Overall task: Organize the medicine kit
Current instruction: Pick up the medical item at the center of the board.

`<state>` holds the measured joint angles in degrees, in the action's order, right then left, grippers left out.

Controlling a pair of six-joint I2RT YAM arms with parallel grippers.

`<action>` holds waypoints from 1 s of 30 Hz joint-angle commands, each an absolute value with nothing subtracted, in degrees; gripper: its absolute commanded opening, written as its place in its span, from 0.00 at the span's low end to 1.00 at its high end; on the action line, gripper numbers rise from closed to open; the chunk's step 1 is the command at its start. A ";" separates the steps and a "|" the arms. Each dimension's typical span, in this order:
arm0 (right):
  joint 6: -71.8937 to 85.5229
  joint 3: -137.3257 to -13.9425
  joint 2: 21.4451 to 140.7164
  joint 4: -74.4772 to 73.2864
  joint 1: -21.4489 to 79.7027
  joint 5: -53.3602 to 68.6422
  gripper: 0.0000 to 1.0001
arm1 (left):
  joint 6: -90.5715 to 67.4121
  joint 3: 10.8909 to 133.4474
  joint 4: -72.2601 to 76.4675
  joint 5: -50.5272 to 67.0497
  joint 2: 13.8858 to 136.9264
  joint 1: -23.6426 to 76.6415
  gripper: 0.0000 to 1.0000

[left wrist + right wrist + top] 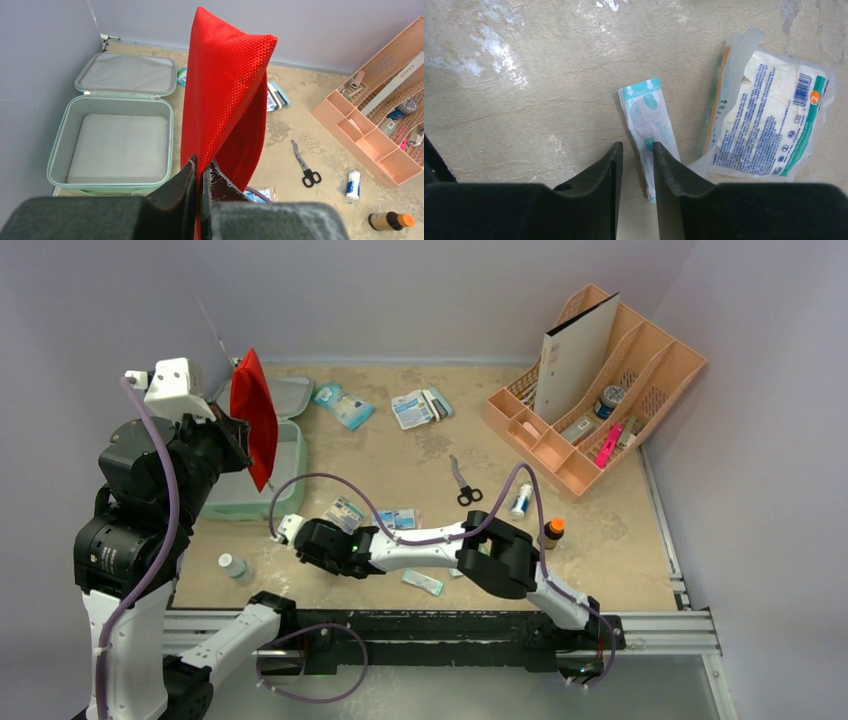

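The mint-green medicine kit (pixel 117 147) lies open at the table's left, its base bare inside and its lid (pixel 292 393) folded flat behind it. My left gripper (pixel 201 164) is shut on the lower edge of a red fabric pouch (pixel 225 85), which hangs upright in the air just right of the kit. My right gripper (pixel 637 147) is low over the table with its jaws a little apart. A small teal-and-white sachet (pixel 651 125) lies flat on the table there, its near end partly under the right finger. Beside it lies a clear gauze pack (pixel 769 125).
A peach slotted organizer (pixel 600 390) with small items stands at the back right. Scissors (pixel 463 483), a white roll (pixel 521 500) and a brown bottle with an orange cap (pixel 552 531) lie mid-table. A white bottle (pixel 233 566) stands near the front left. Packets (pixel 343 405) (pixel 415 408) lie at the back.
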<state>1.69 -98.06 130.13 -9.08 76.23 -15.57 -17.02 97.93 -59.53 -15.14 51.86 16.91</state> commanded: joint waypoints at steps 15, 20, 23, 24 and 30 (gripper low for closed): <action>-0.50 -87.46 122.35 -0.28 75.36 -10.84 0.00 | -17.07 97.01 -58.78 -13.01 50.94 16.96 0.00; 8.19 -81.29 116.00 2.72 72.06 -4.53 0.00 | -18.09 93.97 -58.45 -10.91 50.45 16.96 0.00; 13.60 -77.27 112.05 4.54 67.88 0.98 0.00 | -18.30 91.53 -58.08 -10.49 50.61 16.96 0.00; 15.35 -75.77 110.81 5.48 66.39 2.71 0.00 | -18.48 90.64 -57.91 -10.08 50.69 16.96 0.00; 22.51 -70.94 103.59 6.29 59.18 7.28 0.00 | -20.05 82.35 -54.68 -6.39 51.67 16.96 0.00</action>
